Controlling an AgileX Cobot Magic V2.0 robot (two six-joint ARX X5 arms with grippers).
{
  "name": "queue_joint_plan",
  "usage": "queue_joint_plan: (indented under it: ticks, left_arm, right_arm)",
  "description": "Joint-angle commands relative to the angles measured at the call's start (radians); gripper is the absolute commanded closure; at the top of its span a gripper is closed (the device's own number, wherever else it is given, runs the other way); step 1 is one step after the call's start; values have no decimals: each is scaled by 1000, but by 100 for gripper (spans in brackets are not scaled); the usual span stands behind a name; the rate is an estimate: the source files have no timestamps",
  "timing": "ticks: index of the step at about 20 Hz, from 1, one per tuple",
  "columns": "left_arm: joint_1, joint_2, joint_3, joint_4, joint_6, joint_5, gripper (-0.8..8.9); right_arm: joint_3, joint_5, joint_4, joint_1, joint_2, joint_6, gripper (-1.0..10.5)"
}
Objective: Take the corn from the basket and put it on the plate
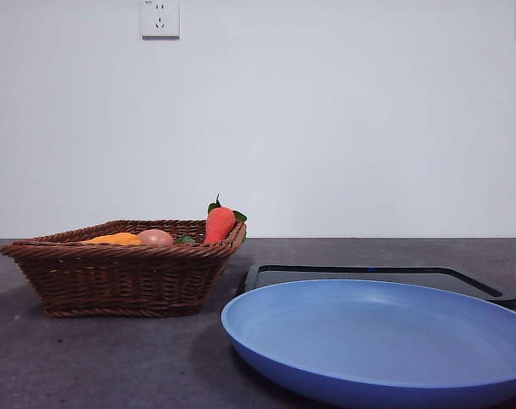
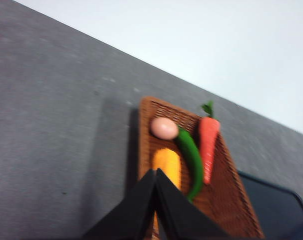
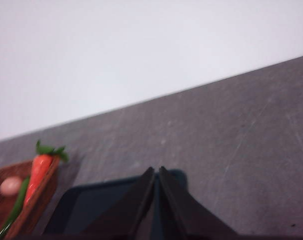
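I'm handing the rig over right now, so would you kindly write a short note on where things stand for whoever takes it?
Left gripper: jaws shut, empty, held back short of the basket.
Right gripper: jaws shut, empty, held back short of the black tray.
The corn lies in the basket beside the egg, green pepper and carrot.
The plate sits in front of the tray with nothing on it.
Done: nothing yet. Left: open, grasp the corn, lift it out, set it on the plate.

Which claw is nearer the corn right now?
Left. The left claw is held back short of the corn in the basket; the right claw is back short of the black tray.
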Motion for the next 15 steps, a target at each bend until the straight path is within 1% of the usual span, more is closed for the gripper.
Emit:
queue_joint_plan:
  ticks: [1,5,6,9,12,15]
  left_arm:
    - [2,79,90,-64,77,57,809]
    - [2,188,196,-176,156,140,809]
    - [2,209,216,-201,186,161,810]
    - [1,257,256,-264,239,229,810]
    - [0,289,275,-325,268,278,810]
    - [0,312,281,-389,296,298,810]
  right_arm:
    - [87,-47,-69,-1,71,-71,945]
    - [201,-124,-219,0,192,-153,945]
    - [228,-144,-261,-1,223,-181,945]
    - [295,-202,-389,0,309,-256,945]
    - [346,-214,-513,8,389,-329,945]
    - [383,-214,-600,33,456,-364,945]
